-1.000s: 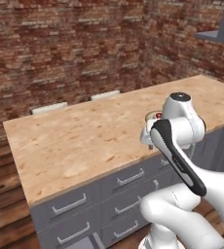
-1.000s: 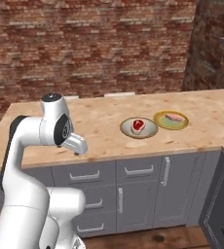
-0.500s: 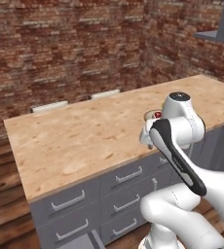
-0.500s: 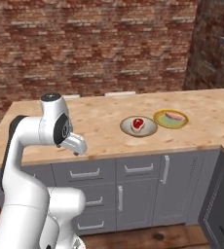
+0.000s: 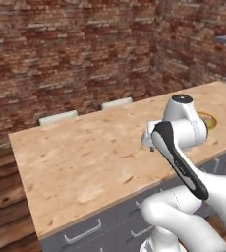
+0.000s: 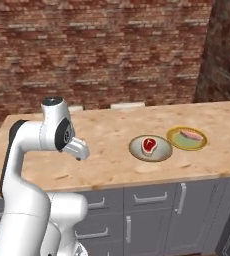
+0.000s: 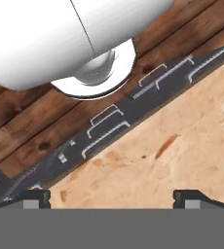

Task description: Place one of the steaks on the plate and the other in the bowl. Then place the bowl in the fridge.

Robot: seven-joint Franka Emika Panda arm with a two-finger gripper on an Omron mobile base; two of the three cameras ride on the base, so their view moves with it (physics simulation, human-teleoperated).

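Note:
The bright red steak (image 6: 149, 145) lies in the shallow round tan-grey bowl (image 6: 162, 155) on the counter. Just right of it, the paler pink steak (image 6: 191, 135) rests on the yellow-rimmed plate (image 6: 174, 142). A sliver of that plate (image 5: 211, 119) peeks from behind my arm in the left base view. My hand (image 6: 78, 149) hangs over the counter's front left part, well left of the bowl. In the hand view the gripper (image 7: 111, 197) is open, its fingertips (image 7: 36, 197) wide apart with nothing between them. The fridge is out of view.
The wooden counter (image 6: 112, 130) runs along a brick wall, with grey drawers (image 6: 152, 197) below its front edge. Two white chair backs show behind the counter's far edge. The hand view looks over the counter edge (image 7: 148, 121) down to the wood floor (image 7: 31, 131).

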